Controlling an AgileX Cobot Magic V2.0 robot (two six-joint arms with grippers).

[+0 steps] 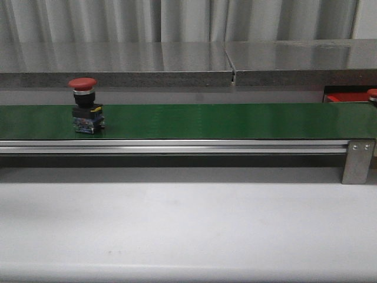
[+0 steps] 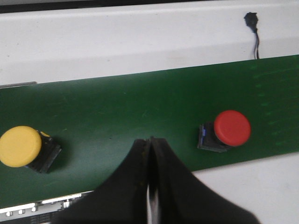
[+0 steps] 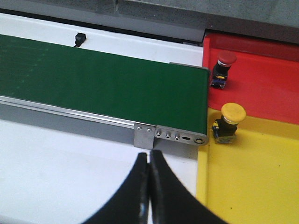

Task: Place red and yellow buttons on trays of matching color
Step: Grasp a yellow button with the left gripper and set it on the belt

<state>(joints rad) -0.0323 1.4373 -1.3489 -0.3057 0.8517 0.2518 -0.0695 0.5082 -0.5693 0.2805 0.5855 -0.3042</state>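
- Green belt (image 1: 235, 121) runs across your front view; a red button (image 1: 86, 105) stands upright on its left part.
- Your left gripper (image 2: 149, 144) hangs over the belt, jaws pressed together, between a yellow button (image 2: 21, 147) and that red one.
- Your right gripper (image 3: 150, 158), jaws likewise closed and empty, hovers over the desk (image 3: 60, 172) near the belt's end.
- Rightmost, a red button (image 3: 223, 65) sits in the red tray (image 3: 266, 88), a yellow button (image 3: 230, 120) in the yellow tray (image 3: 252, 186).
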